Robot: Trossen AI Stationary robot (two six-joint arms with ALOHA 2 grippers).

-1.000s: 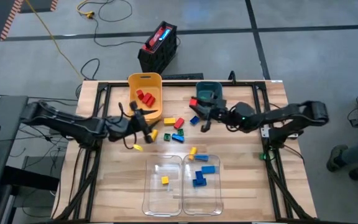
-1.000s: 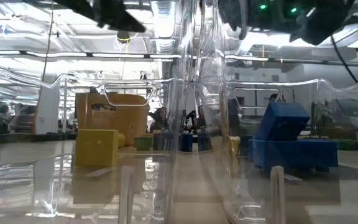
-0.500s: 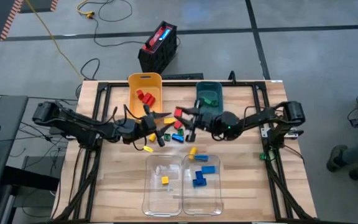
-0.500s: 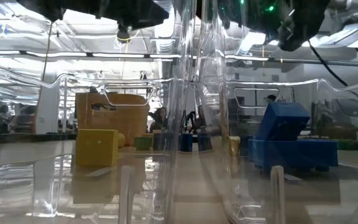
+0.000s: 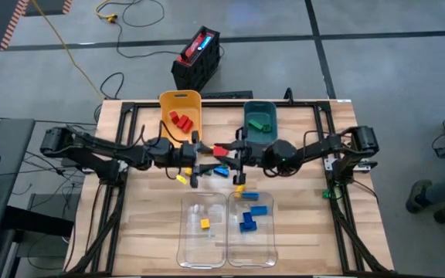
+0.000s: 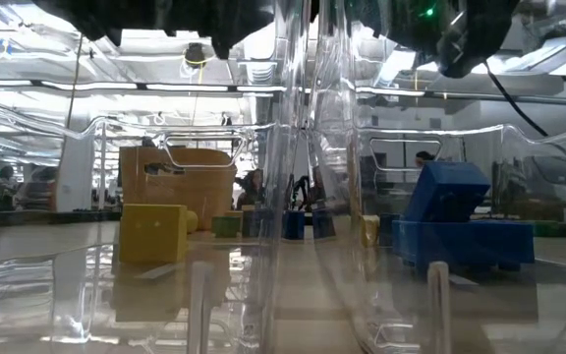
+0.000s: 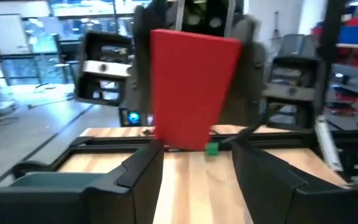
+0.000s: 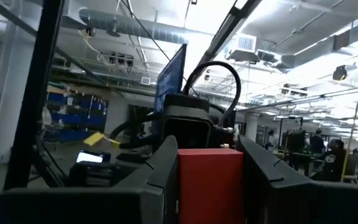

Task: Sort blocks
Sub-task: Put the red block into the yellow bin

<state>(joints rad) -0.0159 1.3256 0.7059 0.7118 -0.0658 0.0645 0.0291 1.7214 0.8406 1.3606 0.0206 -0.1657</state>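
Both arms meet mid-counter (image 5: 153,232), just near of the yellow bin (image 5: 181,102) and teal bin (image 5: 259,113).

Right claw (image 5: 229,150) is clenched on a red block (image 5: 220,150), held up off the counter; its wrist cam shows the red block (image 8: 209,184) pinched between its fingers (image 8: 160,180).

Left claw (image 5: 198,154) sits right opposite, fingers (image 7: 143,167) open just short of the same red block (image 7: 193,88) per its wrist cam; not gripping or around it yet. Looks like both claws at one block.

Rest of blocks:
- loose blue/yellow/green ones under and around the claws
- a yellow one (image 5: 181,178) just near-left of the left claw
- red ones in the yellow bin
- green in the teal bin
- clear bins (image 5: 226,232) at the near edge: left has a yellow (image 5: 205,223), right has blues (image 5: 250,215).

Low cam: looks through the clear bins, yellow block (image 6: 152,232) left, blue blocks (image 6: 460,228) right.
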